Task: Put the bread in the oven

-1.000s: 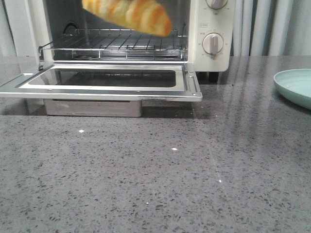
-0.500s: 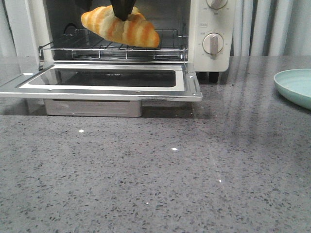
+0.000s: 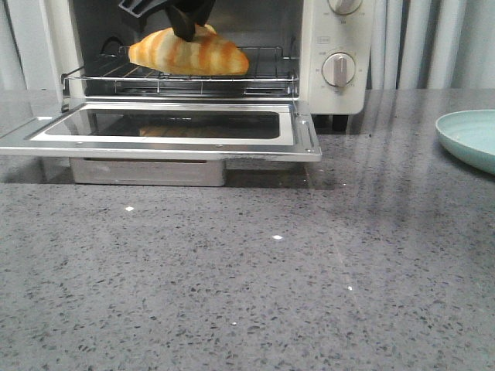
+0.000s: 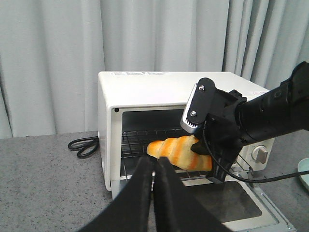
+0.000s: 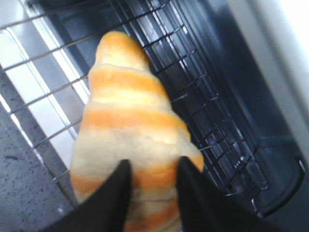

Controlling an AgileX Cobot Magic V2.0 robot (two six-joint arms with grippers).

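Note:
The bread (image 3: 189, 54), a golden-orange roll with cream stripes, lies level on the front part of the wire rack (image 3: 263, 77) inside the cream-white oven (image 3: 336, 46), whose glass door (image 3: 170, 143) hangs open and flat. My right gripper (image 3: 188, 31) reaches in from above and is shut on the bread's middle; in the right wrist view its fingers (image 5: 152, 166) pinch the bread (image 5: 128, 121) from both sides. My left gripper (image 4: 155, 162) is shut and empty, held back in front of the oven (image 4: 145, 92), apart from the bread (image 4: 178, 152).
A pale green plate (image 3: 472, 135) sits at the table's right edge. A grey block (image 3: 147, 171) lies under the open door. A coiled black cord (image 4: 82, 145) lies beside the oven. Curtains hang behind.
The right gripper has brought the bread from in front of the oven's opening down onto the rack, and the bread has gone from tilted to level.

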